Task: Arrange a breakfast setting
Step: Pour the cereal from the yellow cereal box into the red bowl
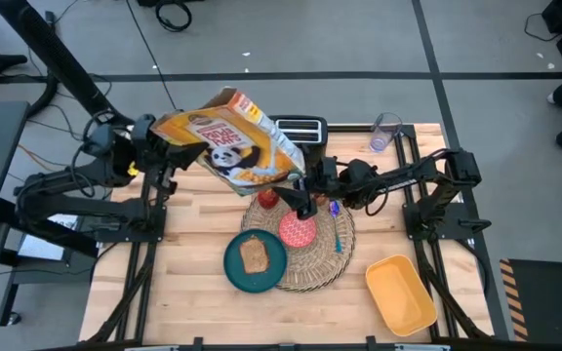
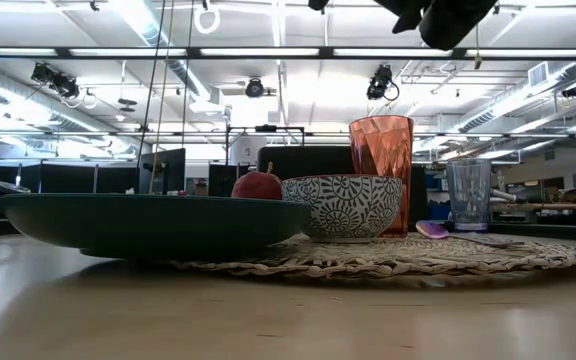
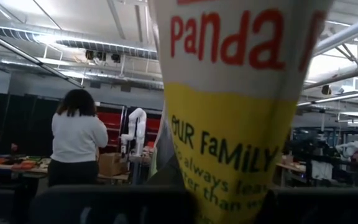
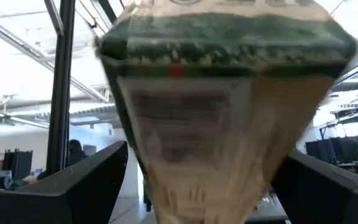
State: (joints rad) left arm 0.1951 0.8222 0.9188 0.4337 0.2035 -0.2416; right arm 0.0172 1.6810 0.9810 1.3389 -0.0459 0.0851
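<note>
A yellow panda cereal box point(image 1: 227, 136) is held in the air over the far middle of the table, between both grippers. My left gripper point(image 1: 169, 146) is shut on its left end, my right gripper point(image 1: 303, 183) on its right corner. Below, a round woven placemat point(image 1: 315, 263) carries a patterned bowl point(image 1: 298, 231), a red apple point(image 1: 267, 198) and a blue spoon point(image 1: 338, 232). A teal plate point(image 1: 237, 273) with a toast slice point(image 1: 254, 255) overlaps the mat's left edge. The orange cup point(image 2: 381, 170) stands behind the bowl in the low view. My left gripper pinches the box's left end point(image 3: 229, 186) between its two fingers, coming level from the table's left. The box is lifted clear of the table and tilted. My right gripper has the box's right corner point(image 4: 197, 186) between its two fingers, coming from the table's right. The box is clear of the mat below.
A toaster point(image 1: 301, 127) stands at the far edge behind the box. A clear cup point(image 1: 385, 132) stands at the far right. A yellow tub point(image 1: 401, 292) sits at the near right. Bare wood lies at the near left. A person point(image 3: 76, 140) stands in the room behind.
</note>
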